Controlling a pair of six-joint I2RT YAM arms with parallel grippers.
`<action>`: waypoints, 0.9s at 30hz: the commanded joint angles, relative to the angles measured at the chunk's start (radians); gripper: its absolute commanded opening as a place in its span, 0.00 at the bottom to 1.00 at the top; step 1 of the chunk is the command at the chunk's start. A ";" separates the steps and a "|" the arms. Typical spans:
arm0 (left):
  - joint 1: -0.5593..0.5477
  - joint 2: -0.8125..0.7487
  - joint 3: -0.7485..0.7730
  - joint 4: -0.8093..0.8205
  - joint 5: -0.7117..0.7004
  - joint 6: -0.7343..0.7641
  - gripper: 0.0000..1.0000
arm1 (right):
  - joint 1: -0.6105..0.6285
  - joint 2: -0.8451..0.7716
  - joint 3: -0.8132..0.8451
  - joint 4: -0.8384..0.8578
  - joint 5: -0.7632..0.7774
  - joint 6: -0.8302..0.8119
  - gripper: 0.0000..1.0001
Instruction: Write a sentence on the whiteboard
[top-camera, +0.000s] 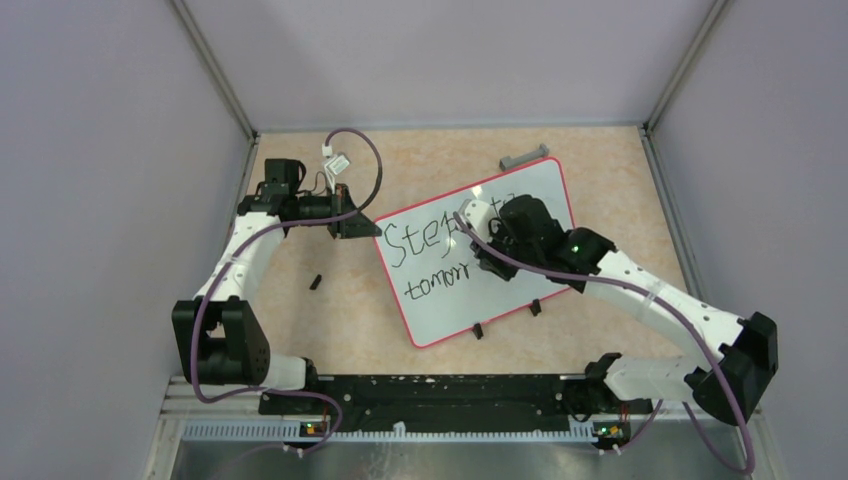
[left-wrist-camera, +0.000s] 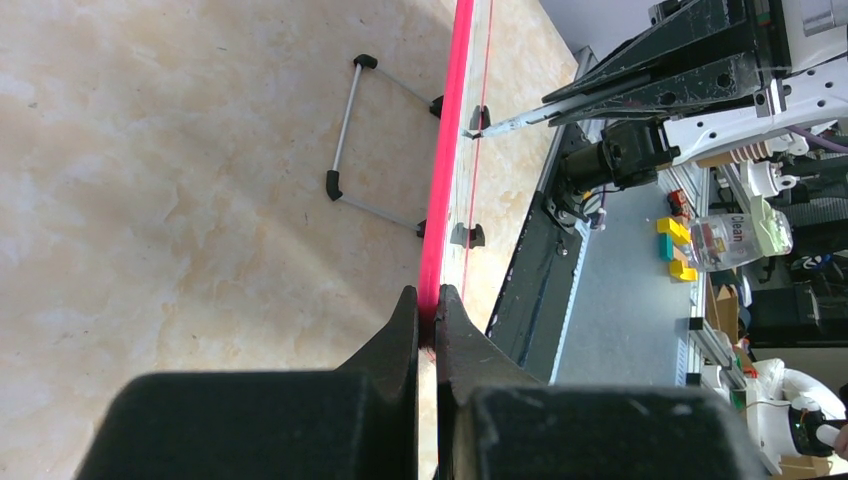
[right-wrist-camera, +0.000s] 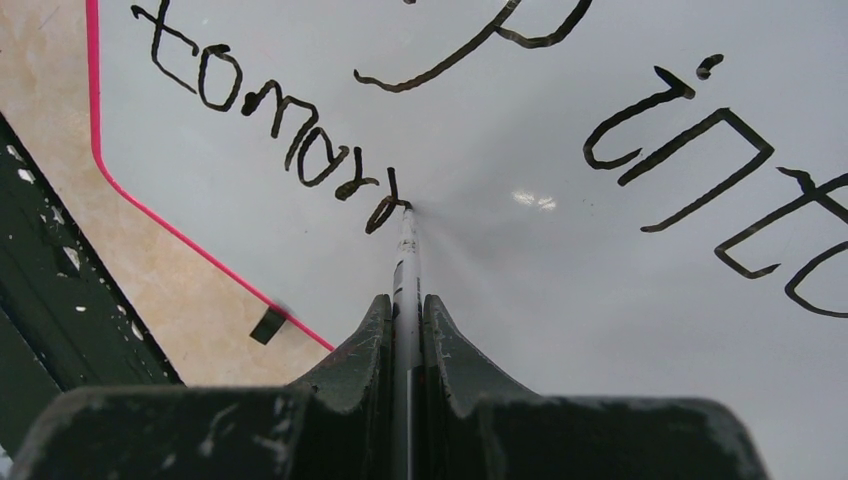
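Grey bar (top-camera: 525, 158), small black piece (top-camera: 316, 282) (well apart)

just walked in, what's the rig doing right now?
The left gripper is clamped on the pink rim of the whiteboard. The right gripper grips a marker with its tip on the board, partway through the second line of the sentence. That line reads "tomorr", under a first line starting with a large S. The writing looks unfinished.

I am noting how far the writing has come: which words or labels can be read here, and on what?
"Step": whiteboard, first line of the sentence.
"int": same line, next letter cut off.
"tomorr": second line, ending at the marker tip.
"Clean": bottle in the background.
Nothing else is readable.
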 joint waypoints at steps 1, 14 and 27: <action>-0.010 0.012 0.009 -0.006 -0.029 0.035 0.00 | -0.022 -0.022 0.068 0.000 -0.024 -0.016 0.00; -0.011 0.012 0.009 -0.006 -0.023 0.037 0.00 | -0.034 -0.117 -0.005 -0.023 -0.020 0.011 0.00; -0.010 0.001 0.005 -0.007 -0.024 0.036 0.00 | -0.036 -0.053 -0.008 0.027 0.025 0.014 0.00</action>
